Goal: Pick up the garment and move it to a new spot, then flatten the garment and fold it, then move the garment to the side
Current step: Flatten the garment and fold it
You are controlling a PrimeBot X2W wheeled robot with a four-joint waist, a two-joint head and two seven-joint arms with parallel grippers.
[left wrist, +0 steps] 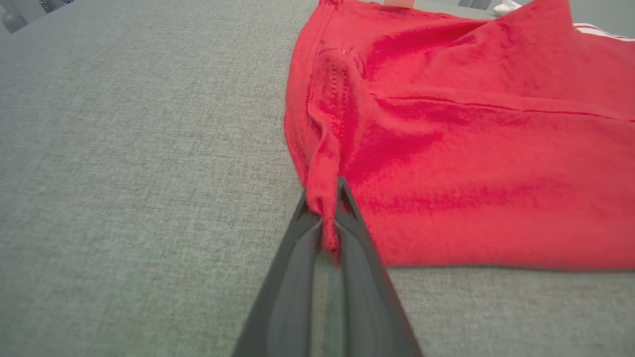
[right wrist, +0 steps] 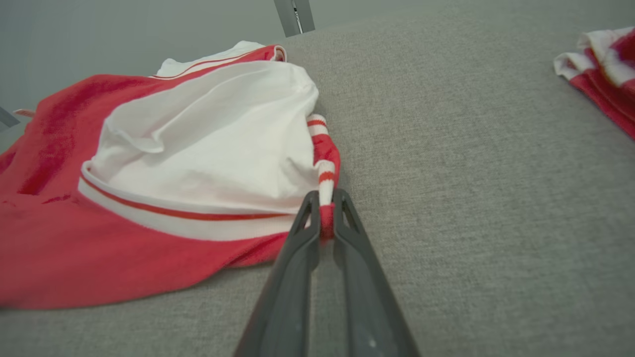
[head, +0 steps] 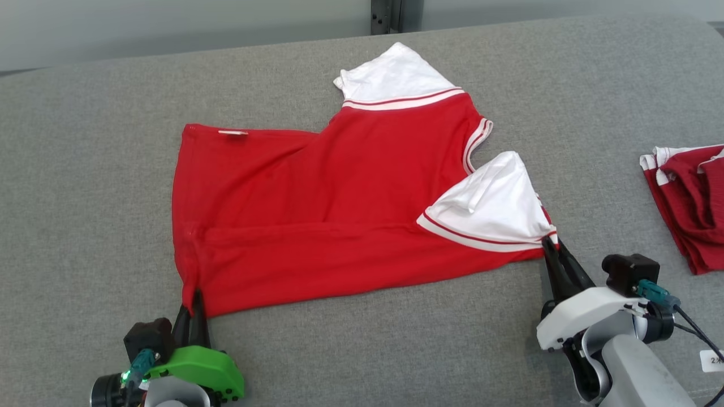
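Note:
The garment is a red shirt with white sleeves and striped trim, spread on the grey surface. My left gripper is shut on its near-left hem corner; the left wrist view shows a pinch of red cloth between the fingertips of my left gripper. My right gripper is shut on the near-right corner, below the white sleeve. In the right wrist view, striped red-and-white trim runs into the closed tips of my right gripper.
A second red-and-white garment lies bunched at the right edge, also seen as red-and-white cloth in the right wrist view. Bare grey fabric stretches to the left and front. A grey wall stands behind.

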